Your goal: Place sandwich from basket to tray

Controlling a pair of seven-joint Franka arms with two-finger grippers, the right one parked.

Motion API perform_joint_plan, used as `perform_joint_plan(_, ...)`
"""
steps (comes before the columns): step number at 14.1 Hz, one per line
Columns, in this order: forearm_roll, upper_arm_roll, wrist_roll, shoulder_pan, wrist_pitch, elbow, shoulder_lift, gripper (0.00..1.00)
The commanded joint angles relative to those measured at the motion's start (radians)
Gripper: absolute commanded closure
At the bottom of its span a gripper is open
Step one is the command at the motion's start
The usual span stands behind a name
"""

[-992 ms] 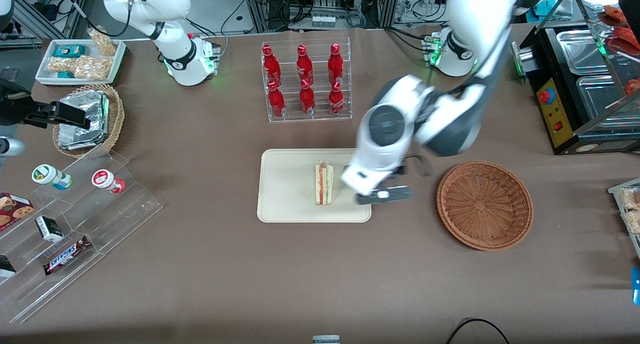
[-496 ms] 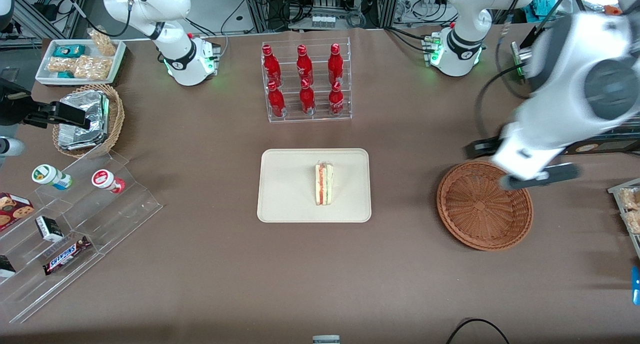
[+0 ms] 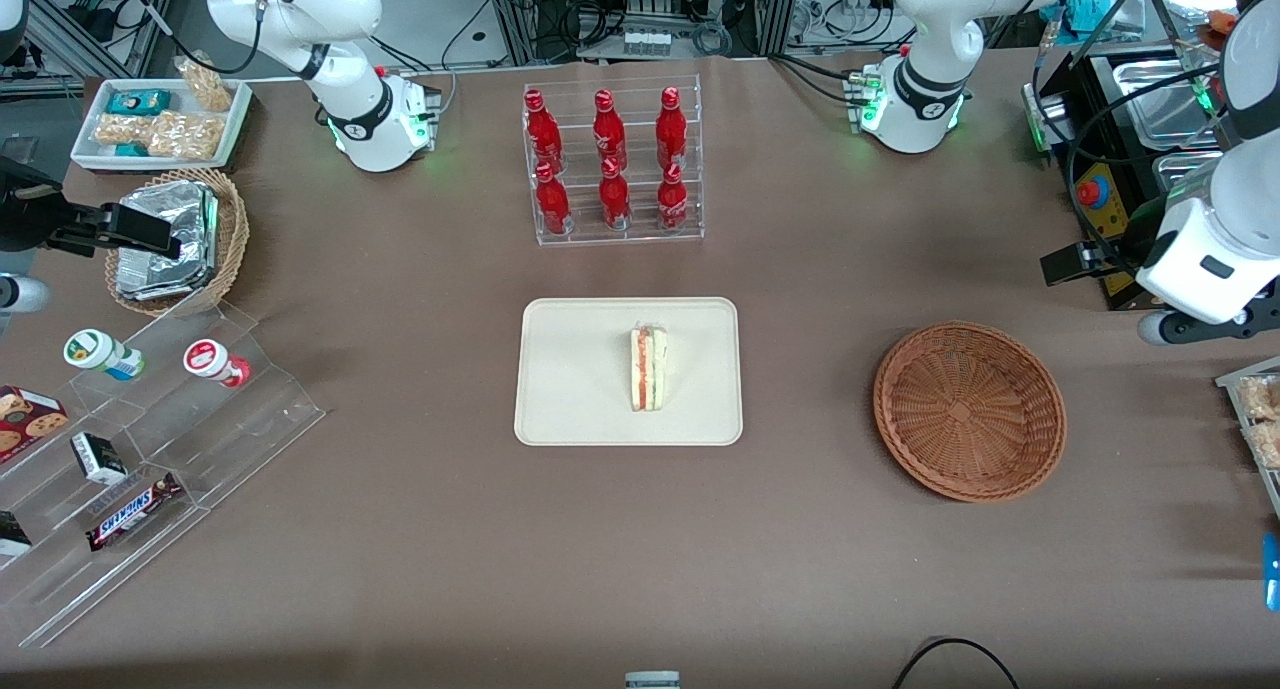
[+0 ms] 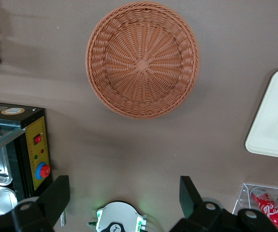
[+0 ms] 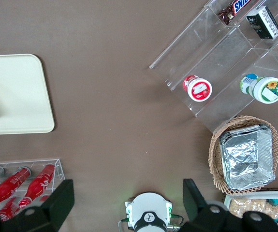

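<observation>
Since the earlier frames the left arm has swung off the tray, passed over the basket, and now sits at the right edge of the front view, well clear of both. Going left to right in that view: a tan wicker basket of foil packs (image 3: 178,239) lies at the left edge, with a clear stepped display (image 3: 150,449) of snacks in the lower left. A rack of red bottles (image 3: 610,159) stands at upper centre. Below it, at mid-frame, the tray (image 3: 570,369) holds the sandwich (image 3: 648,368), which rests on edge on the tray's right half, filling stripes showing. To the right lies the basket (image 3: 968,409), with nothing in it, well apart from the tray. At the far right the gripper (image 3: 1150,294) hangs near the black appliance (image 3: 1120,219), higher in the frame than the basket. The wrist view shows its fingers (image 4: 56,195) spread wide apart, with nothing between them and the basket in plain sight past them.
</observation>
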Motion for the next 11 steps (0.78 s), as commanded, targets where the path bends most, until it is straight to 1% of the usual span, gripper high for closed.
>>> perform_joint_plan(1,-0.012,-0.006,-0.018,0.002,-0.010,0.012,-0.014,0.00)
perform_joint_plan(3,-0.020,-0.006,-0.044,0.002,-0.028,0.010,-0.029,0.00)
perform_joint_plan(5,-0.038,-0.004,-0.076,0.005,-0.109,0.018,-0.021,0.00)
perform_joint_plan(8,-0.043,-0.006,-0.064,0.002,-0.120,0.004,-0.032,0.00)
perform_joint_plan(11,-0.037,-0.010,-0.058,-0.006,-0.103,-0.040,-0.078,0.00)
